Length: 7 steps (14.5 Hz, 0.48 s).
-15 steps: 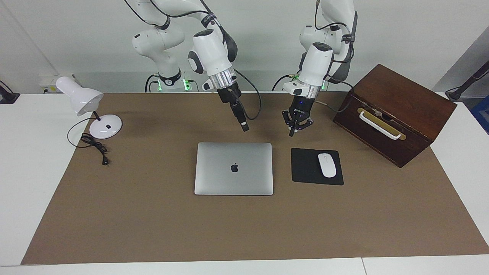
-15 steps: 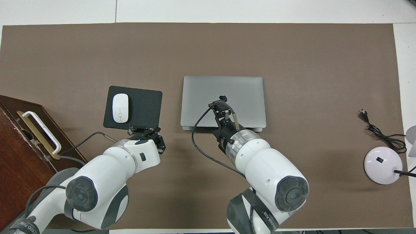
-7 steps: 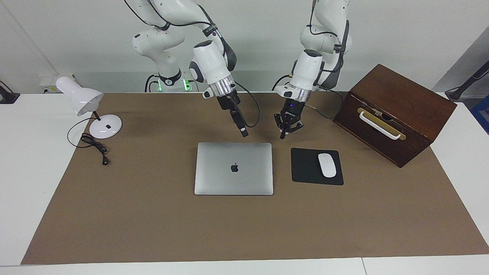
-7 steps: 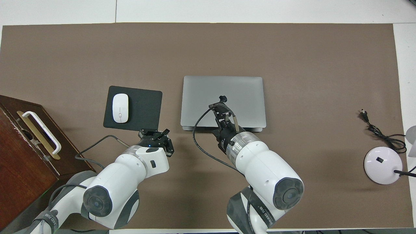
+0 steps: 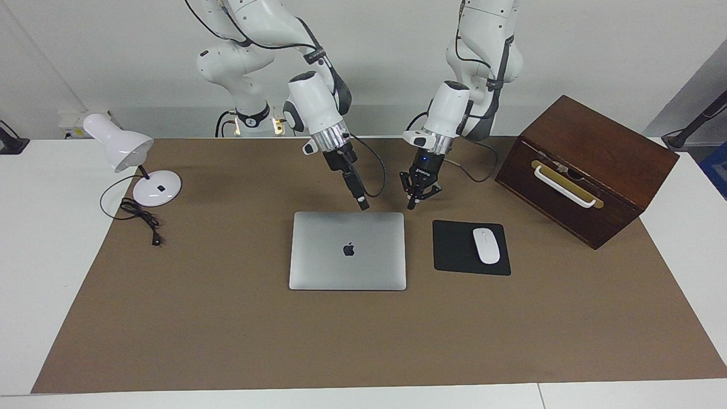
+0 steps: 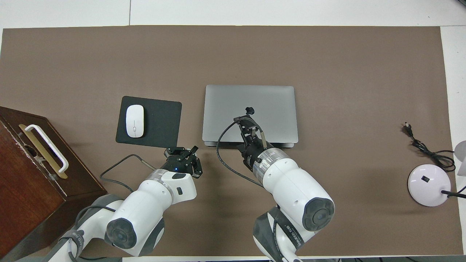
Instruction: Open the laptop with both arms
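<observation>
The silver-grey laptop (image 5: 347, 267) (image 6: 276, 105) lies closed and flat in the middle of the brown mat, its dark logo up. My right gripper (image 5: 363, 205) (image 6: 249, 109) is open and hangs just above the laptop's edge nearest the robots, about mid-width. My left gripper (image 5: 411, 204) (image 6: 189, 152) is shut, its links splayed. It hovers low over the mat by the laptop's corner nearest the robots, toward the black mouse pad. Neither gripper holds anything.
A black mouse pad (image 5: 454, 250) with a white mouse (image 5: 486, 245) lies beside the laptop toward the left arm's end. A dark wooden box (image 5: 585, 165) stands at that end. A white desk lamp (image 5: 133, 153) and its cord (image 5: 142, 218) sit at the right arm's end.
My left gripper has swung from beside the mouse pad toward the laptop's corner and come lower. My right gripper has dropped closer to the laptop's near edge. The laptop has not moved.
</observation>
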Each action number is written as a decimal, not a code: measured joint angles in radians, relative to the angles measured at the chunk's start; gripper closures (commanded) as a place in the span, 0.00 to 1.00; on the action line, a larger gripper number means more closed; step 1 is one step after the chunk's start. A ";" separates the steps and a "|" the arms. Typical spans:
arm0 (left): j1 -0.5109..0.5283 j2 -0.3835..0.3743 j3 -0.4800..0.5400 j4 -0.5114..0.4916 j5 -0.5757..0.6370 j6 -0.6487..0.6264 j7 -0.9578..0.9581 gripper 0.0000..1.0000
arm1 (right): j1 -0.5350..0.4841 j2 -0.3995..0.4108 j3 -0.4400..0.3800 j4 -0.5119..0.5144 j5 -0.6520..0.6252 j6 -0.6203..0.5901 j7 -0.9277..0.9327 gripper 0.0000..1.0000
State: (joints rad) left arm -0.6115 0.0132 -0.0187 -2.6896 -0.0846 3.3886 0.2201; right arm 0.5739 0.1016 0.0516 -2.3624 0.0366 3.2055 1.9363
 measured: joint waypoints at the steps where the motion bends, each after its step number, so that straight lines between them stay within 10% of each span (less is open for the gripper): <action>1: -0.009 0.028 0.000 -0.006 0.000 0.040 0.000 1.00 | 0.000 0.009 0.000 0.000 0.000 0.008 0.000 0.00; 7: -0.015 0.078 -0.001 -0.002 0.000 0.089 0.000 1.00 | 0.000 0.030 0.000 -0.034 0.000 0.044 -0.019 0.00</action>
State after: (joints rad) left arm -0.6266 0.0916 -0.0194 -2.6919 -0.0846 3.4777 0.2201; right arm 0.5735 0.1315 0.0511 -2.3963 0.0366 3.2494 1.9168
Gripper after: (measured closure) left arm 0.991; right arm 0.000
